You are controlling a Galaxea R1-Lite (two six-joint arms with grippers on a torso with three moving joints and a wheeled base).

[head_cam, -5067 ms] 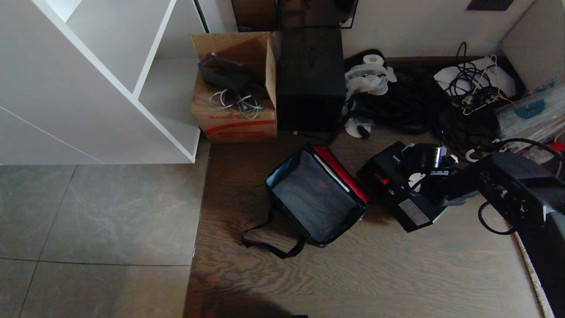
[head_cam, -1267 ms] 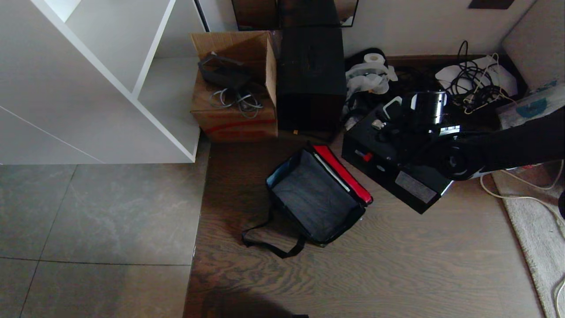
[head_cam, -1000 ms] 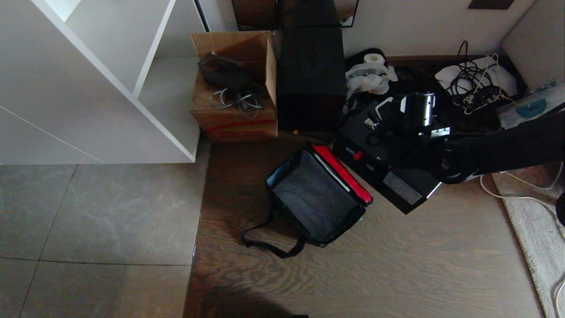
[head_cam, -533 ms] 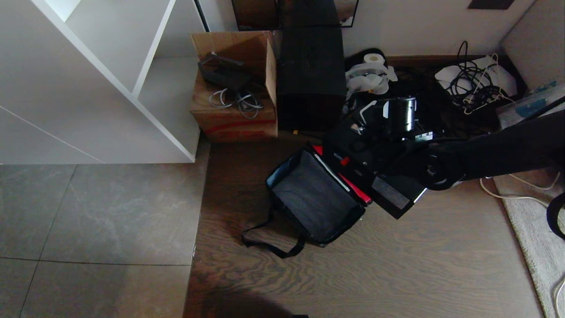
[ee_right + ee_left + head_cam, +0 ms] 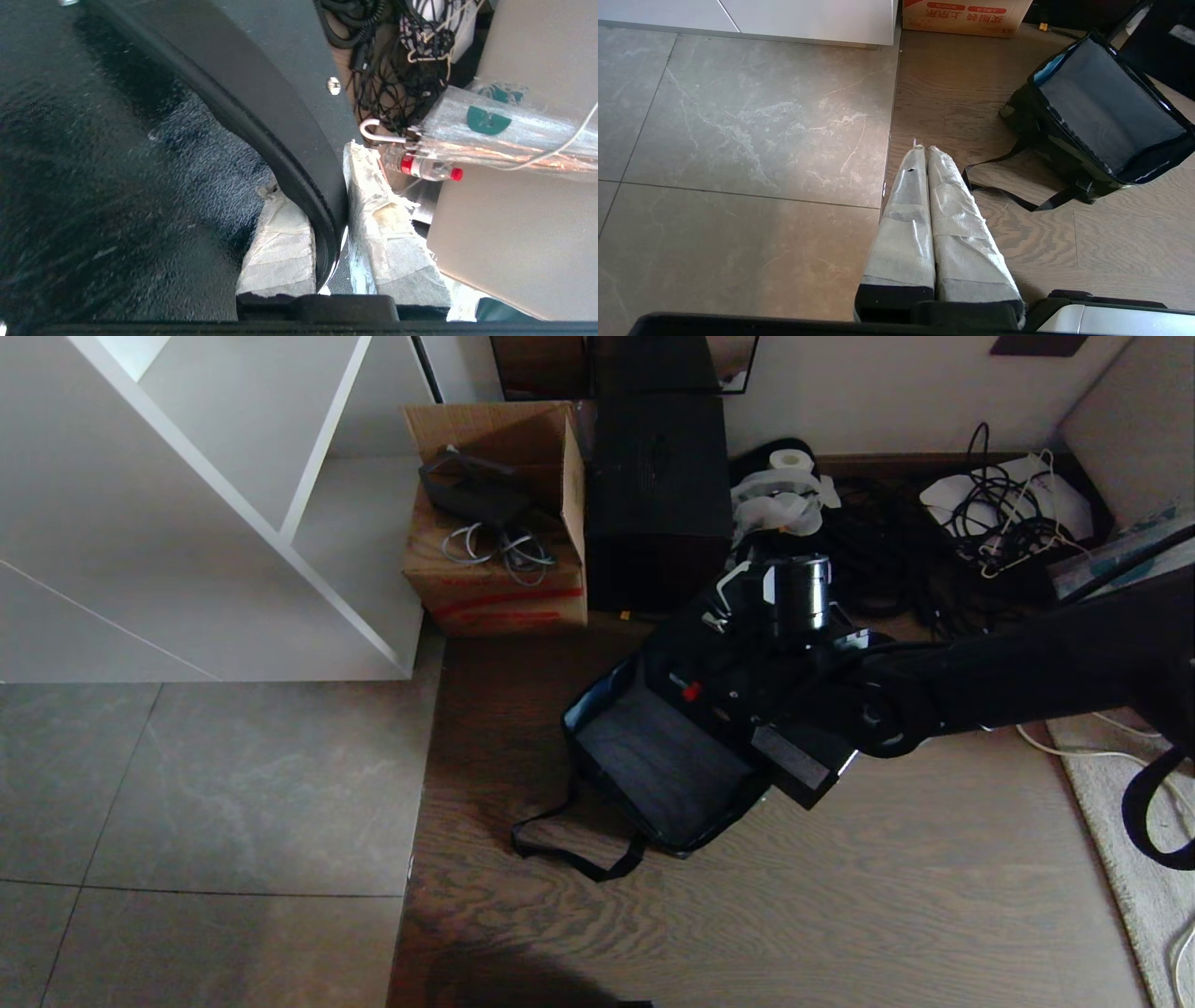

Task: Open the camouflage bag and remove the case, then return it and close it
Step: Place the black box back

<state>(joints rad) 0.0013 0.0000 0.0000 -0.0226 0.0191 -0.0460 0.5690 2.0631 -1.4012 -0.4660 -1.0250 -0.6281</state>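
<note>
The camouflage bag [image 5: 653, 770] stands open on the wooden floor, its grey inside showing; the left wrist view has it too [image 5: 1101, 107]. The black case [image 5: 747, 709], with its small red latch [image 5: 691, 691], hangs tilted over the bag's far right side and hides the bag's red flap. My right gripper [image 5: 315, 172] is shut on the case's black handle [image 5: 261, 112], one taped finger on each side. My right arm reaches in from the right. My left gripper [image 5: 924, 151] is shut and empty, parked high over the floor to the bag's left.
A cardboard box [image 5: 495, 523] and a tall plain black box [image 5: 658, 495] stand behind the bag. White shelving [image 5: 215, 504] fills the left. Tangled cables [image 5: 999, 513] and a paper roll [image 5: 789, 462] lie at the back right. The bag's strap [image 5: 569, 854] trails forward. A rug [image 5: 1120, 821] edges the right.
My right arm has carried the case leftward, from beside the bag to above its right side. The case now covers the red flap. The left gripper has not moved.
</note>
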